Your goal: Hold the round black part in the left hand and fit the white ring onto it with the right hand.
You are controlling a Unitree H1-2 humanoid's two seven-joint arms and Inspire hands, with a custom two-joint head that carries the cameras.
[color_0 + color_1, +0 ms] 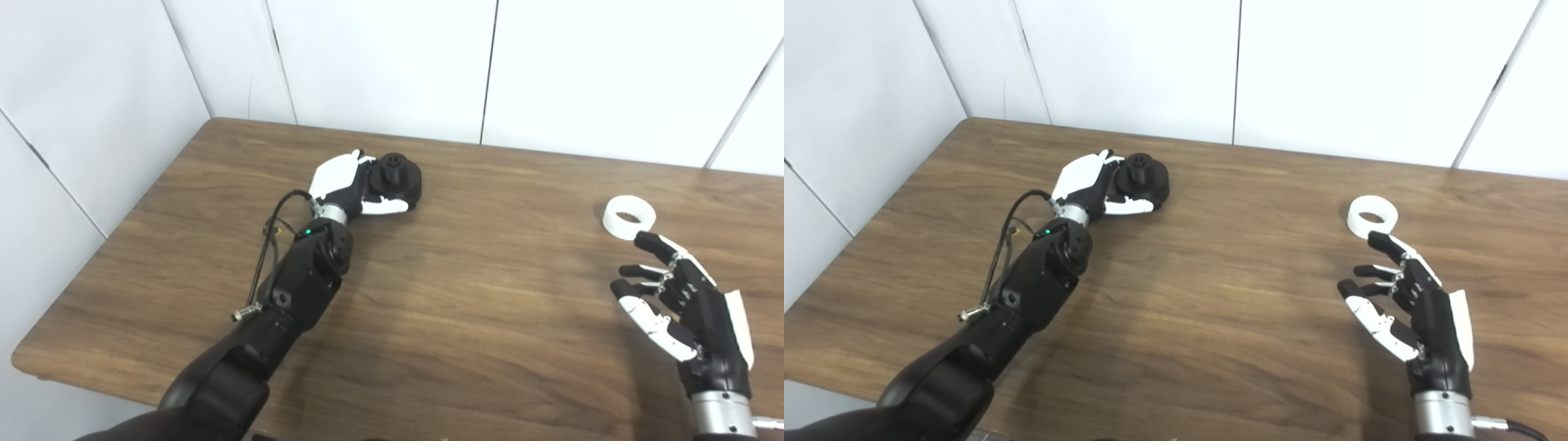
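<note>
The round black part (398, 177) rests on the wooden table (478, 294) at the far left-centre, its knobbed top facing up. My left hand (346, 184) is closed around its left side, with the thumb (384, 208) along its front and the other fingers behind it. The white ring (629, 216) lies flat on the table at the right. My right hand (674, 300) is open and empty, fingers spread, hovering just in front of the ring with the fingertips well above its height, not touching. Both also show in the right eye view: the part (1144, 176) and the ring (1372, 214).
White wall panels (392, 61) stand behind the table's far edge and along its left side. The table's front left corner (24, 358) is in view. A loose cable (272, 245) runs along my left forearm.
</note>
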